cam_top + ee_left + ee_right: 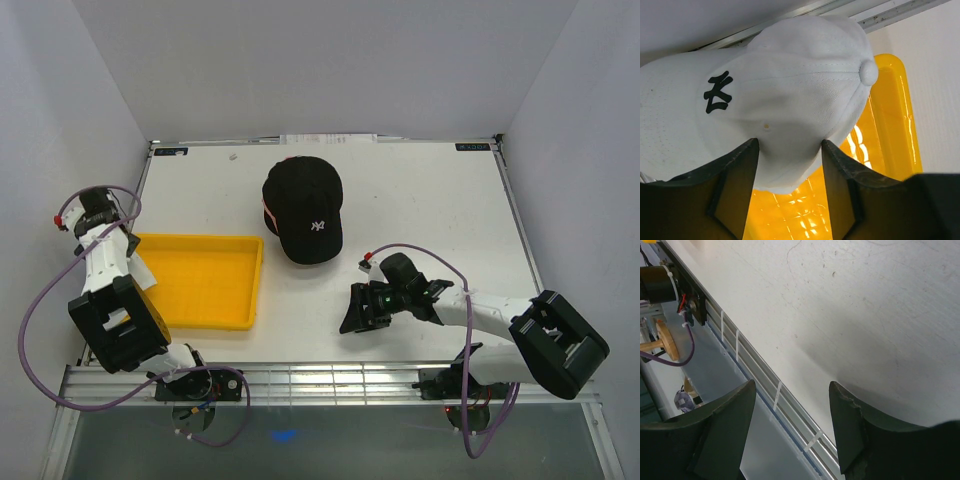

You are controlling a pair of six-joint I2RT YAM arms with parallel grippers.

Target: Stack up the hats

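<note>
A black cap with a white NY logo (305, 210) lies at the table's back centre, with a pink edge (266, 210) showing under its left side. In the left wrist view a white cap with a dark logo (785, 85) fills the frame. My left gripper (790, 146) is closing on its edge, over the yellow tray (890, 125). In the top view that gripper is hidden under the left arm (105, 255) at the tray's left end. My right gripper (357, 308) is open and empty near the table's front edge. It also shows in the right wrist view (792, 390).
The yellow tray (205, 282) sits front left, beside the left arm. The grooved metal rail (330, 378) runs along the front edge, below the right gripper. White walls close in the left, back and right sides.
</note>
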